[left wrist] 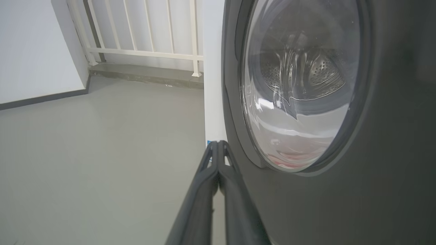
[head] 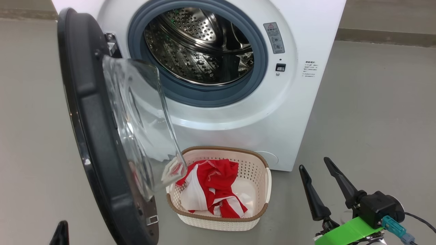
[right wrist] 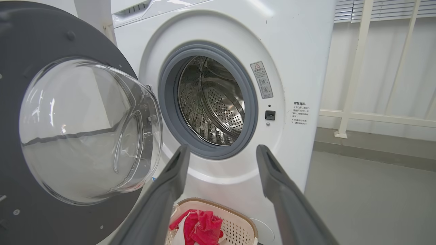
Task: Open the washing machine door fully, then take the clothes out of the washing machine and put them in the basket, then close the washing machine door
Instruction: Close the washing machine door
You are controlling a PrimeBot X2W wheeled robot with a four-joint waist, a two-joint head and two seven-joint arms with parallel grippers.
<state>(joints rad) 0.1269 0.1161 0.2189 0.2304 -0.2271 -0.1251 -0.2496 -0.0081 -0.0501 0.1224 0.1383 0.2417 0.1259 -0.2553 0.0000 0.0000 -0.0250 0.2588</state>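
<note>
The white washing machine stands with its door swung open to the left, the glass bowl facing the opening. The steel drum shows bare perforated metal. On the floor in front sits the cream basket with the red and white clothes lying in it. My left gripper is shut on nothing, its fingers alongside the outer black face of the door. My right gripper hangs open to the right of the basket, pointing at the drum opening.
Grey floor spreads to the right of the machine and to the left of the door. A white railing on a low kerb and a white wall close off the space behind the machine.
</note>
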